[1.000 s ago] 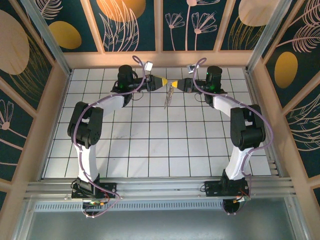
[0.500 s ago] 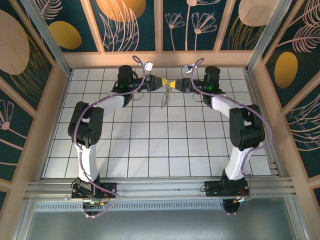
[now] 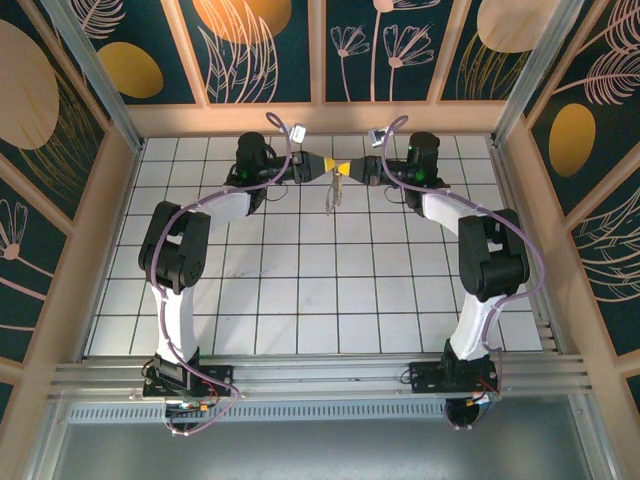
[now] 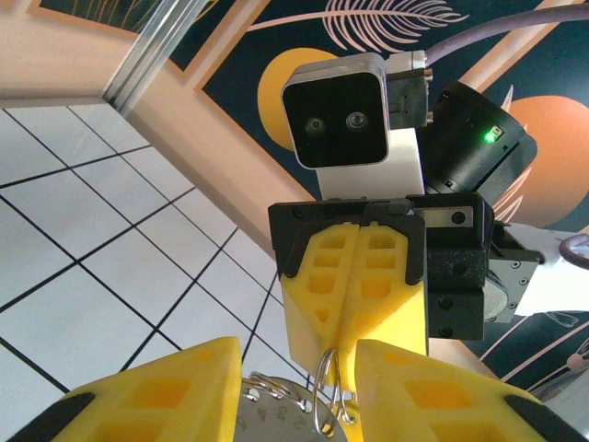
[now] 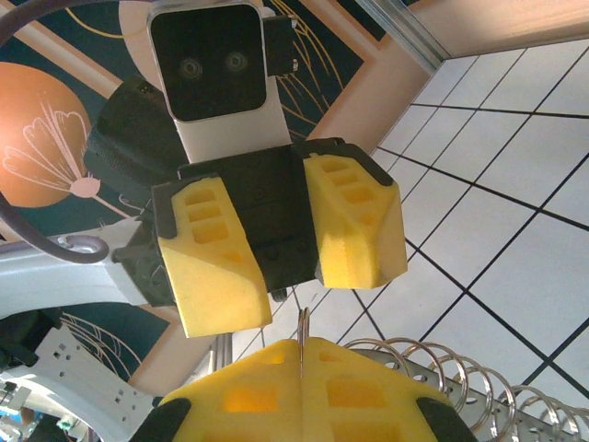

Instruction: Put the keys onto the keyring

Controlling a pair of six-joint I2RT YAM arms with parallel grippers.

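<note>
The thin grey-tan wire keyring point(image 3: 332, 196) is up in the air, dangling over the white tiled table point(image 3: 300, 290) near the middle of its far edge, right under the spot where the two yellow-tipped arms meet. The right gripper point(image 3: 347, 169) has its pads squeezed flat together with the top of the ring's wire pinched in the seam, so that's the one carrying it. In the right wrist view a springy coil of wire loops point(image 5: 446, 379) trails off just beside those pads. The left gripper point(image 3: 330, 164) is partly open, one finger on each side of the ring, clamping nothing. Between its fingers, next to the loop, sits a flat silvery round disc point(image 4: 269, 419). It could be a key's head, but it's too cropped to call. What changed: a second ago the two yellow tips had a clear gap between them, and now they're nose to nose, with the dangling loop nudged a bit toward the left arm's side. It reads like the approach is done and the fiddly threading comes next. The left jaws probably need to close on something first.
</note>
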